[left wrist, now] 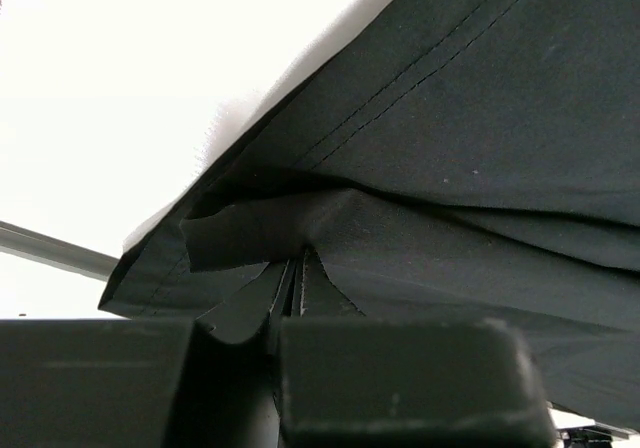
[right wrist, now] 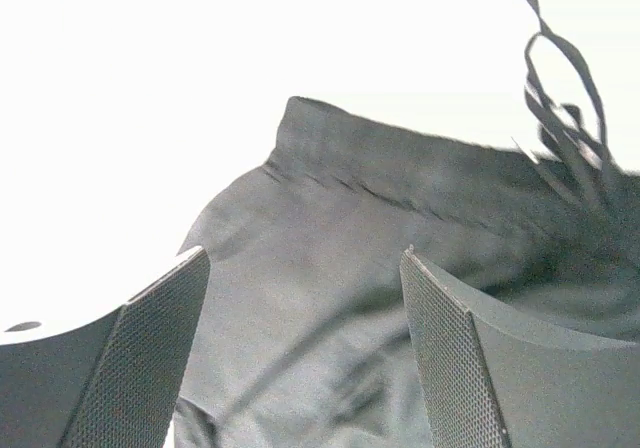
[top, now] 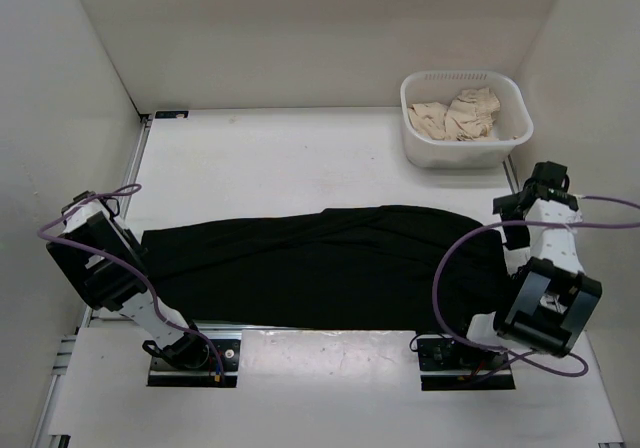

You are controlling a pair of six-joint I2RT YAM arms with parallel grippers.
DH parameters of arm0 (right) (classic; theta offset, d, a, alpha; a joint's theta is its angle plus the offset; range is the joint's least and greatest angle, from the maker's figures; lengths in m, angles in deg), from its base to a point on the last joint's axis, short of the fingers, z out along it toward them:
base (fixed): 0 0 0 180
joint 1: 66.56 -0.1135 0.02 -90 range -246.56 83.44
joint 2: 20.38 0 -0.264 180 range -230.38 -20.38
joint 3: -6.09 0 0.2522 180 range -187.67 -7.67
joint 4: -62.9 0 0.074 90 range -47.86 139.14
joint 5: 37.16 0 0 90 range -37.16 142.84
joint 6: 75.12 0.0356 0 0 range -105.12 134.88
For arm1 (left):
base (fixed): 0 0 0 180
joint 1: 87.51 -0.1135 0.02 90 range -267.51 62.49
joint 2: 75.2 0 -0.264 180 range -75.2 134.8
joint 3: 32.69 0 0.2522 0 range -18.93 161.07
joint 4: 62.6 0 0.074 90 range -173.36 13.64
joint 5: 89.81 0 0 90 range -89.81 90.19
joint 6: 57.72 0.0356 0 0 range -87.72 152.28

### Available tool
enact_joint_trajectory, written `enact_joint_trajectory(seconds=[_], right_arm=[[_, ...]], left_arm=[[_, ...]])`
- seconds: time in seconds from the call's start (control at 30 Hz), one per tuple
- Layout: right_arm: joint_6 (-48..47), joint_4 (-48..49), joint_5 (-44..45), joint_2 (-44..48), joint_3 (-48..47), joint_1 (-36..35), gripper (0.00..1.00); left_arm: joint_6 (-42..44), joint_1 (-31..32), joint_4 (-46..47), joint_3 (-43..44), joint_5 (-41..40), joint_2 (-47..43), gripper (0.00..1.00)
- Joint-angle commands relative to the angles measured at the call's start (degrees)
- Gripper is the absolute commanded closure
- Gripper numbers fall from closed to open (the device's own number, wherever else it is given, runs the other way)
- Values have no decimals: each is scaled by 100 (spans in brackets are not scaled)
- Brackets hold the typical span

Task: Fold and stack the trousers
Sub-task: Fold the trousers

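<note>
Top view, trousers: The trousers [top: 320,268] are lying spread lengthwise across the near half of the table [top: 280,158], reaching from my left arm [top: 105,268] to my right arm [top: 550,268].
Top view, arms: I am reaching in from both ends, each wrist bending down over one end of the black fabric. I cannot tell from here how the jaws are standing.
Top view, surroundings: A white basket [top: 420,148] is sitting at the far right corner, well apart from the trousers, and it is holding crumpled beige cloth [top: 460,113]. White walls [top: 300,38] are closing in the table on three sides.
Top view, in the way: The purple cable [top: 440,278] of my right arm is looping in front of the right end of the trousers.
Left wrist view, grip: My left gripper [left wrist: 285,313] is pinching shut on a folded edge of the trousers, with layers of fabric bunching between the fingers [left wrist: 410,388].
Left wrist view, fabric: A stitched hem is running diagonally above the grip, and the black fabric is filling most of the view.
Left wrist view, surroundings: A grey bar [left wrist: 50,250] is showing at the left against the bright table.
Right wrist view, grip: My right gripper [right wrist: 305,268] is standing wide open and holding nothing. The textured pads [right wrist: 140,368] are well apart, with the trousers lying behind the gap.
Right wrist view, fabric: A stitched band is running across the top edge of the trousers, and thin black strips [right wrist: 560,98] are sticking up at the upper right.
</note>
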Motion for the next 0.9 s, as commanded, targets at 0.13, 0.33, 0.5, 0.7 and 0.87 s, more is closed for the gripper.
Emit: enact_joint_trajectory(seconds=[0.13,0.33,0.5,0.7,0.87], right_arm=[[394,463,157,-1599,-974,-7,17],[658,515,-116,-2805,-1186,-7,22],[413,454,-28,-3043,-1308,-7,64],[-96,454,-151,-2648,-1309,-146,100],[-458,332,269,-2033,-1676,-445,100]], left_arm=[[-1,-17,-6,278,-103,-241,86],[-1,35,-120,515,-103,-241,86],[-1,35,-234,620,-103,-241,86],[-1,35,-348,945,20,-241,86],[-1,35,-541,1673,20,-241,86]])
